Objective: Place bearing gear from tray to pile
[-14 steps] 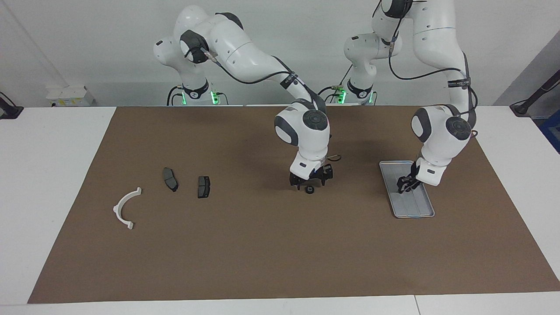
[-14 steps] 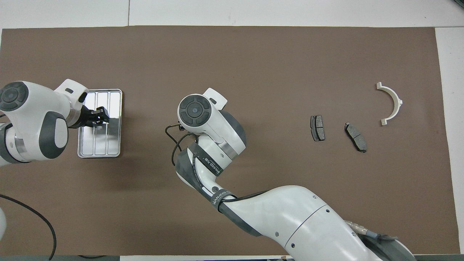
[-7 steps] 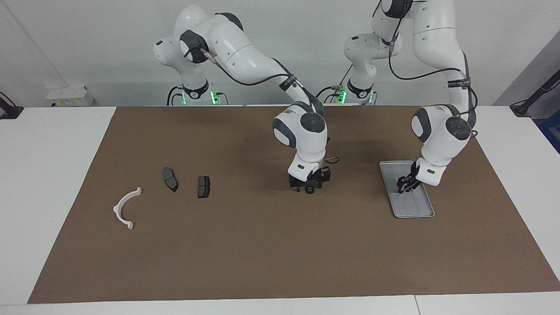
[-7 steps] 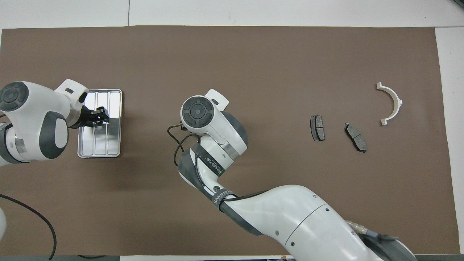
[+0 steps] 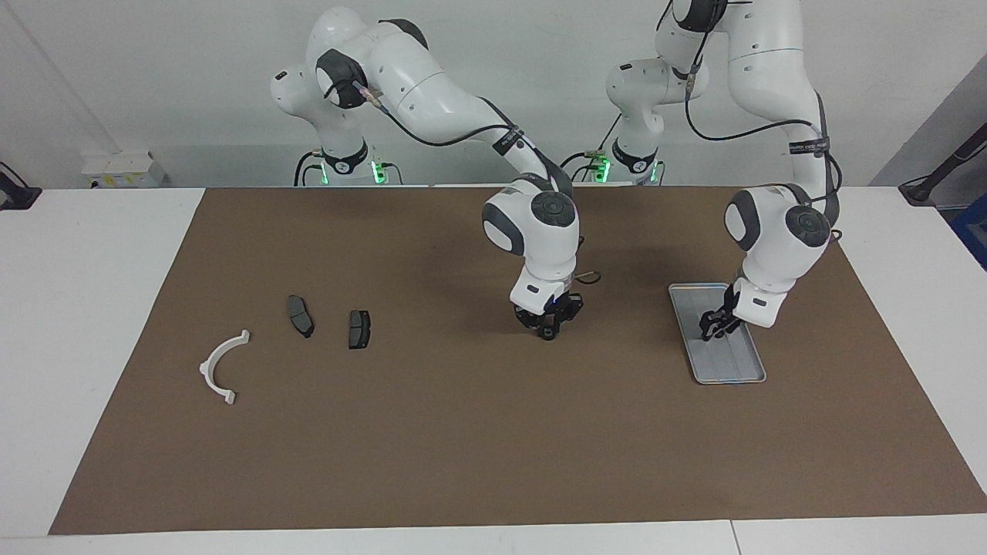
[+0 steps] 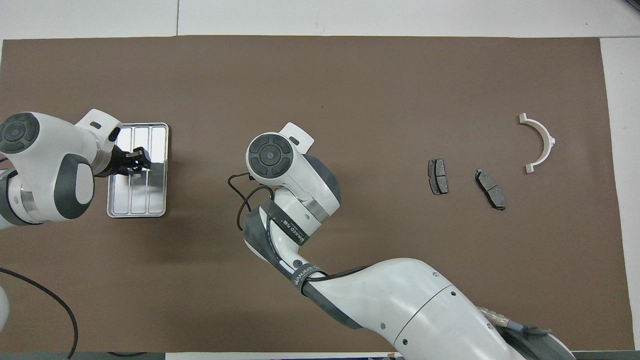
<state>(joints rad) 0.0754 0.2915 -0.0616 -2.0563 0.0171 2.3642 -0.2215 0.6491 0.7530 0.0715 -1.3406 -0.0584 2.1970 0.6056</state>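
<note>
A small dark bearing gear (image 5: 547,334) sits at the middle of the brown mat. My right gripper (image 5: 547,327) is down on the mat and shut on it; in the overhead view the right wrist (image 6: 272,155) hides both. The silver-grey ridged tray (image 5: 729,370) lies toward the left arm's end and also shows in the overhead view (image 6: 145,200). My left gripper (image 5: 711,327) hangs low over the tray. The pile lies toward the right arm's end: a white half-ring bracket (image 5: 204,368) and two dark grey pads (image 5: 300,314) (image 5: 358,328).
The brown mat (image 5: 463,447) covers most of the white table. In the overhead view the bracket (image 6: 550,140) and the pads (image 6: 438,176) (image 6: 490,189) lie well apart from the right wrist. A thin black cable (image 6: 240,200) loops beside that wrist.
My right gripper came down from just above the gear and its fingers closed on it. The left arm has stayed over the tray.
</note>
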